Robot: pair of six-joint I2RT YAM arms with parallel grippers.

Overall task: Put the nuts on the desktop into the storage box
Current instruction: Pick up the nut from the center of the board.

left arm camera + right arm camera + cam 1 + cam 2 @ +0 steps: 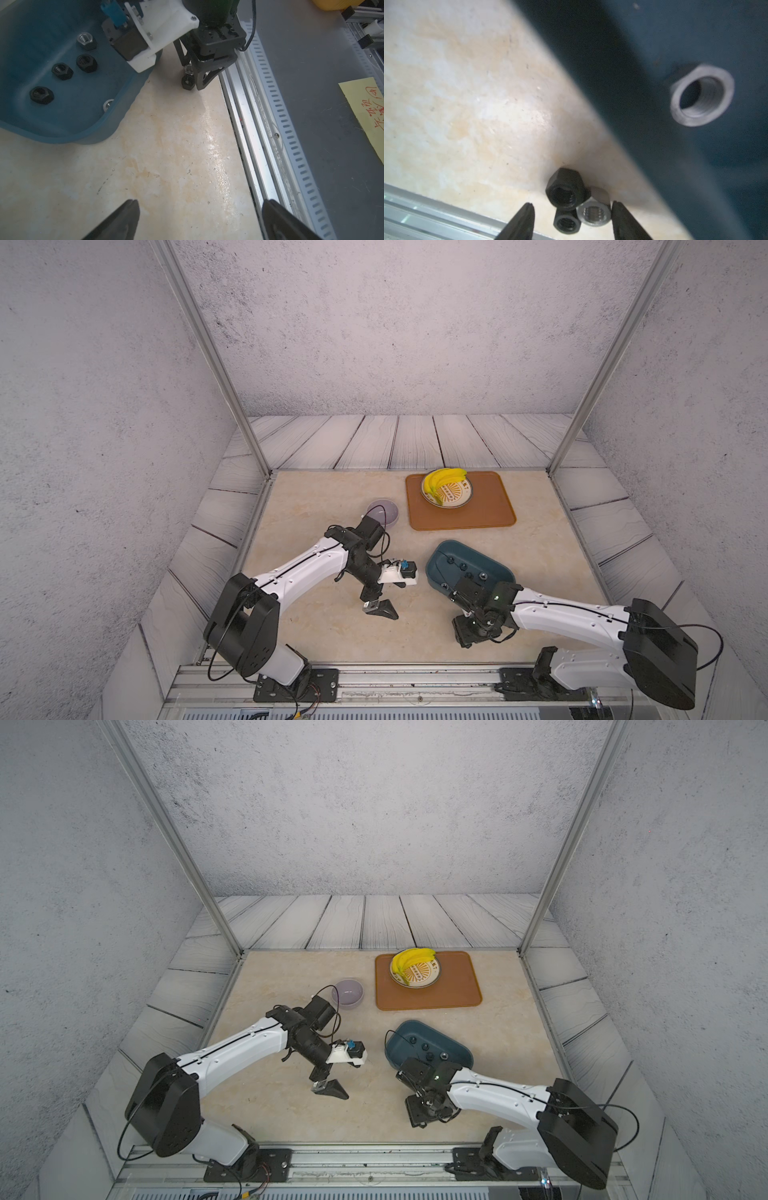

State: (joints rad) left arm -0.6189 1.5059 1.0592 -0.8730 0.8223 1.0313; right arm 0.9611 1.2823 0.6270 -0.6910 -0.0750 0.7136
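Black nut (568,193), second black nut (566,223) and silver nut (593,215) lie bunched on the desktop (467,104), just near of the storage box (654,41) and close to the near edge. Right gripper (572,203) straddles the bunch, jaws parted, nothing clamped. Box floor holds five more nuts (62,70): three black, two silver. Left gripper (200,200) hangs spread wide and empty over bare desktop, left of the box. Far side: lilac bowl (382,510) and orange-brown tray (494,510) carrying a plate (455,497) of bananas (444,479).
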